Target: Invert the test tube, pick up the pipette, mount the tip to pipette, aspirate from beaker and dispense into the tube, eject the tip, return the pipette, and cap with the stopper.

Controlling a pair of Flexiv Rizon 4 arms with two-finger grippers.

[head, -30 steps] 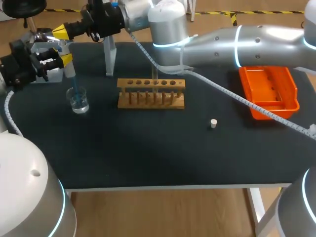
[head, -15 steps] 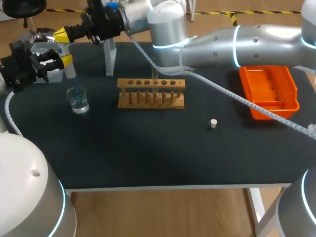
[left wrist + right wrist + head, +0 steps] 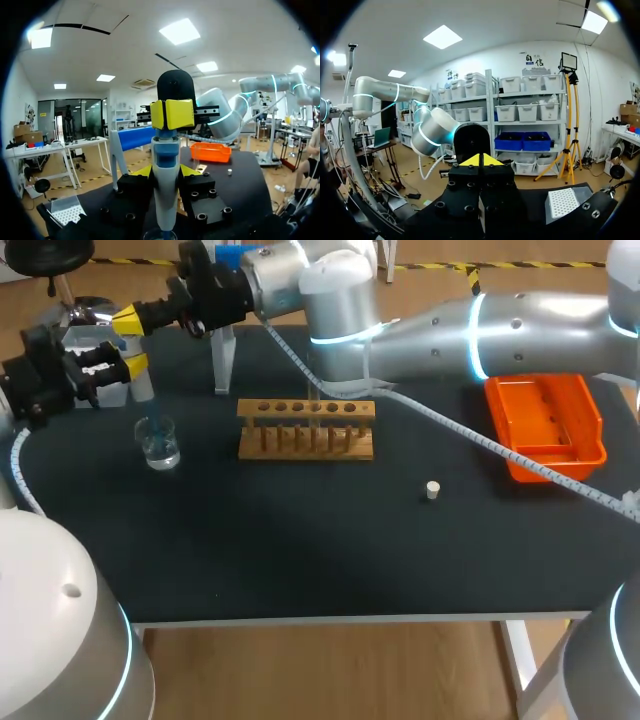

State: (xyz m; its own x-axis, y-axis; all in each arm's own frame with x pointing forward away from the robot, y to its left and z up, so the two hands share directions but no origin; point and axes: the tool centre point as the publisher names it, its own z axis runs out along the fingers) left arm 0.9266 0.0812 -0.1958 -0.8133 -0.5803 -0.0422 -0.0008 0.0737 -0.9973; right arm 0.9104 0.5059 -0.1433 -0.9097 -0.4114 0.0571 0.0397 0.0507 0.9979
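Observation:
My left gripper (image 3: 136, 364) is shut on the white and blue pipette (image 3: 141, 385), which it holds upright over the glass beaker (image 3: 159, 444) of clear liquid. The left wrist view shows the pipette (image 3: 165, 192) between my left gripper's (image 3: 165, 171) fingers, with the beaker's rim (image 3: 160, 235) just under it. My right arm reaches across the table. Its shut gripper (image 3: 127, 318) sits at the pipette's top, and its yellow tips (image 3: 172, 114) rest on the plunger. The wooden rack (image 3: 306, 428) stands mid-table. The white stopper (image 3: 432, 490) lies to its right.
An orange tray (image 3: 545, 425) sits at the right. A clear test tube stands in the rack. The tip box (image 3: 95, 340) is at the far left corner, also seen beside my right gripper (image 3: 481, 160) as a white tip box (image 3: 563, 202).
My right gripper has come down a little onto the pipette's top. My left gripper has kept the pipette over the beaker.

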